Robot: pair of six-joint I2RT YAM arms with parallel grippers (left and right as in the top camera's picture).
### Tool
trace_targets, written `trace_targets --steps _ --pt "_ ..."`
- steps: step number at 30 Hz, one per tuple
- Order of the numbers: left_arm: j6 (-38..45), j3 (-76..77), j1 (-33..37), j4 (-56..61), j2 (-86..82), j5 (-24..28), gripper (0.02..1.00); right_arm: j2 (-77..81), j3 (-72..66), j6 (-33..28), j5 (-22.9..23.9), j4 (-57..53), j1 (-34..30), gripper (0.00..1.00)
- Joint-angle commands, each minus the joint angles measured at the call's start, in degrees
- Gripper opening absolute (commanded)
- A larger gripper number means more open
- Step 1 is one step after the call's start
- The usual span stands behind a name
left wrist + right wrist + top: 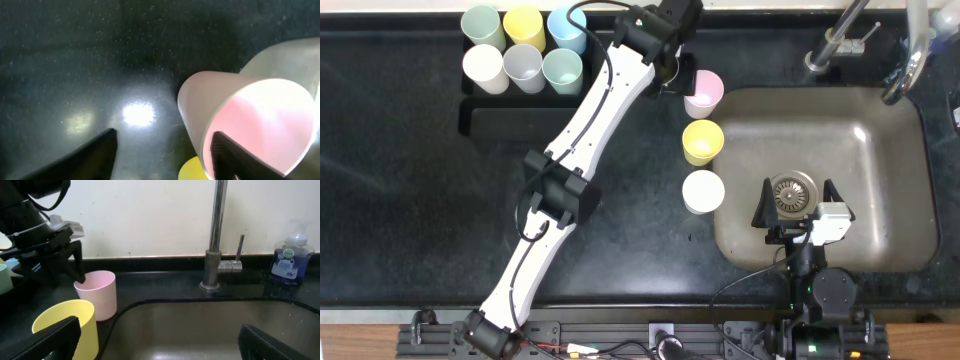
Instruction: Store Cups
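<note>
The dark bench (410, 220) takes up the left and middle of the top view, with a steel sink (880, 130) let into it on the right. At the upper left a black tray (500, 118) holds six cups (524, 65) standing upright in two rows of three, pastel greens, yellow, blue and white.

Three more cups stand in a column along the sink's left rim: a pink cup (704, 90) uppermost, a yellow cup (702, 142) just below it, and a white cup (703, 191) below that, all mouth up.

The left arm stretches diagonally from the lower left to the upper middle. Its left hand (672, 78) is at the pink cup's left side with its fingers spread apart. In its wrist view the cup's near wall sits between the two fingers (95, 155), and one finger seems to overlap the cup's mouth. It has not closed on the cup.

The right hand (795, 205) hangs over the sink basin near the drain (792, 188), fingers wide apart and holding nothing. Behind the sink stand a tap (216, 235) and a soap bottle (291, 260).
</note>
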Motion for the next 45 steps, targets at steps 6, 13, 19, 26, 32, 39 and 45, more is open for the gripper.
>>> trace_targets --steps 6,13,19,26,32,39,45 --pt "-0.42 1.09 -0.92 1.03 2.69 -0.52 0.036 -0.42 -0.76 0.02 0.61 0.26 0.0 0.998" --pt "-0.55 1.11 2.71 -4.66 -5.95 -1.75 0.036 -0.42 -0.76 0.02 0.61 0.26 0.0 0.998" --pt "-3.76 1.07 10.86 -13.51 -23.45 -8.48 0.038 -0.42 -0.76 0.02 0.61 0.26 0.0 0.998" --pt "0.02 -8.46 21.0 -13.49 -42.88 -20.92 0.036 -0.42 -0.76 0.02 0.61 0.26 0.0 0.998" --pt "-3.41 -41.11 31.65 -9.22 -56.92 -21.0 0.036 -0.42 -0.76 0.02 0.61 0.26 0.0 0.996" --pt "-2.78 -66.07 39.71 12.2 -57.61 -5.33 0.036 -0.42 -0.76 0.02 0.61 0.26 0.0 0.998" --pt "-2.75 -67.52 42.49 12.94 -54.29 -3.63 0.036 -0.42 -0.76 0.02 0.61 0.26 0.0 0.998"
